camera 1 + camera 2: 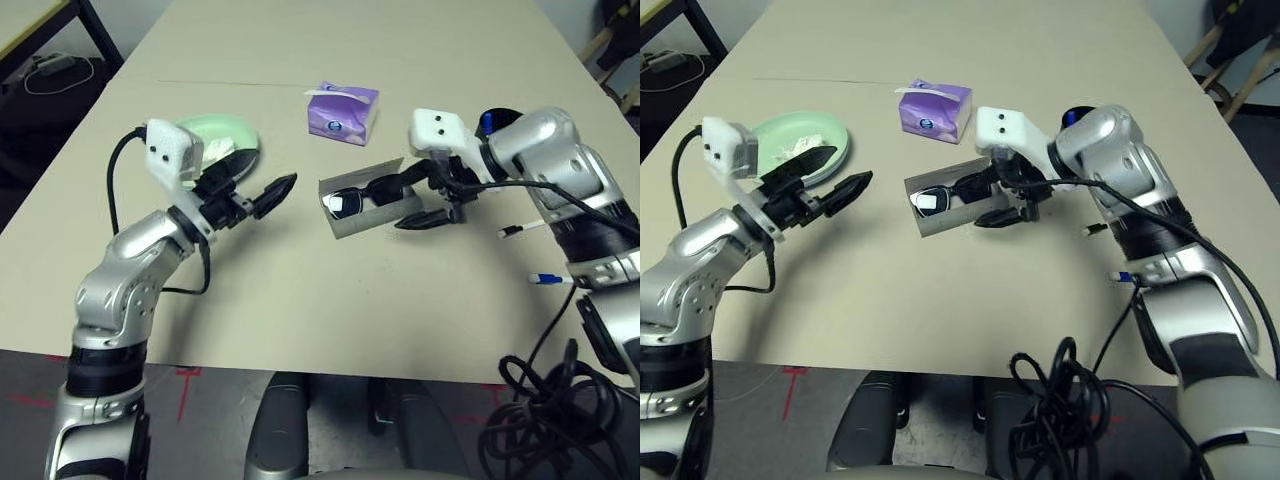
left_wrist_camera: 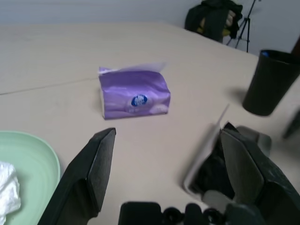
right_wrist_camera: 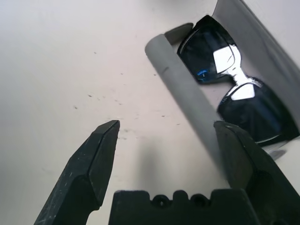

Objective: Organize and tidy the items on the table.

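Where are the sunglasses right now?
The sunglasses lie inside the open grey case at the table's middle, just in front of the purple tissue box, with the open right gripper at the case.

Lab, floor tape marks (image 1: 185, 385), tripod (image 2: 244, 23), loose cables (image 1: 1060, 400)

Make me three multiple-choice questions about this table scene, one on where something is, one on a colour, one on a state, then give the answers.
1. Where are the black sunglasses?
A. On the green plate
B. Inside the open grey glasses case
C. In the black cup

2. What colour is the tissue box?
A. Purple
B. Red
C. Yellow

3. How is the right gripper?
A. Shut on a pen
B. Shut on the cup
C. Open, holding nothing

Answers:
1 B, the lenses lie in the case under its raised lid.
2 A, its wrapper is purple in the head views.
3 C, its fingers stand spread, with bare table and the case's edge between them.
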